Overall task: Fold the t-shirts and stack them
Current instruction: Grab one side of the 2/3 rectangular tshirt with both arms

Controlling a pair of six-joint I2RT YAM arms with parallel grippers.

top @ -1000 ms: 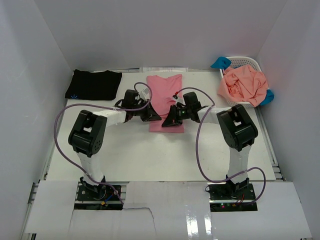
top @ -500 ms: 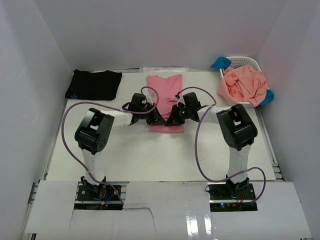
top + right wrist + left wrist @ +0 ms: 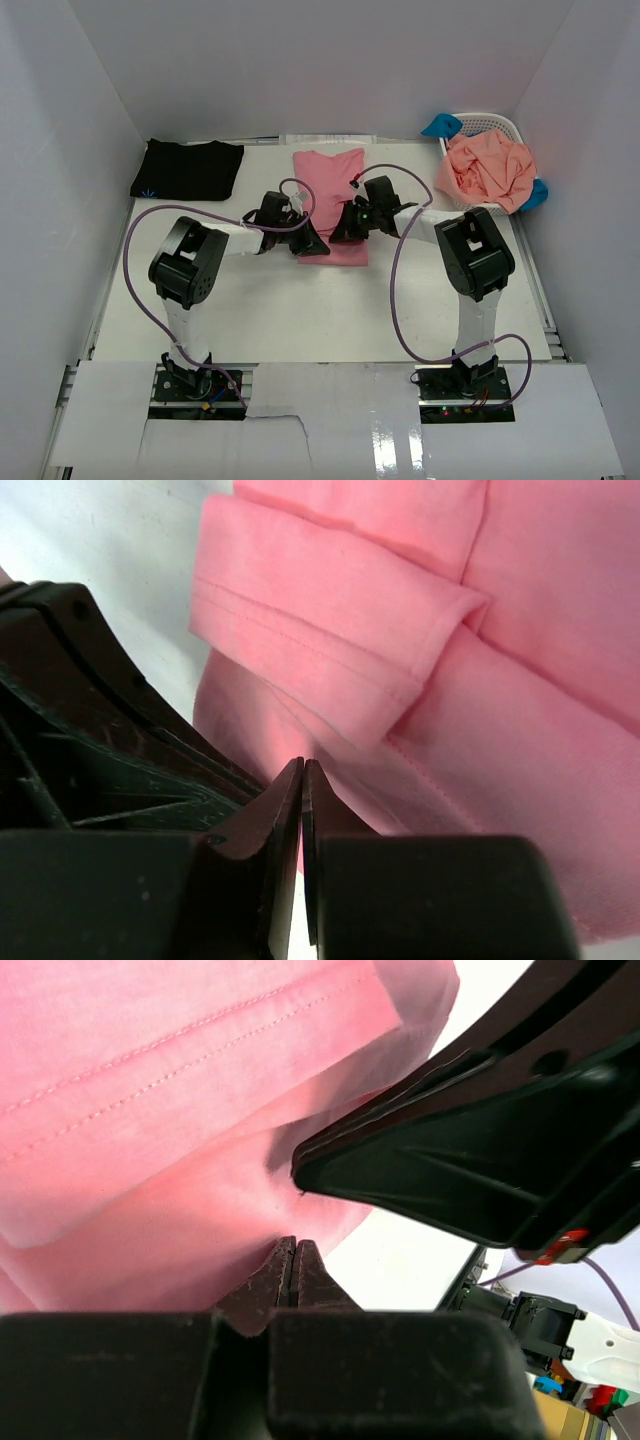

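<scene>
The rose-pink t-shirt [image 3: 328, 175] lies lengthwise at the middle back of the table, its sides folded in. My left gripper [image 3: 315, 245] and right gripper [image 3: 341, 230] meet tip to tip at its near end. In the left wrist view the left gripper [image 3: 295, 1245] is shut with pink cloth [image 3: 150, 1110] drawn up to its tips. The right gripper [image 3: 303, 765] is likewise shut on a pinch of pink cloth [image 3: 480, 730]. A folded black t-shirt [image 3: 188, 168] rests at the back left. Salmon-orange [image 3: 490, 170] and bright blue [image 3: 440, 125] t-shirts lie in the basket.
The white lattice basket [image 3: 500, 122] stands in the back right corner against the wall. White walls close in the table on three sides. Purple cables loop from both arms over the table's middle.
Both grippers have closed in on the shirt's near end. The left one slid right and nearer, the right one moved back a little, and the near hem still lies flat.
</scene>
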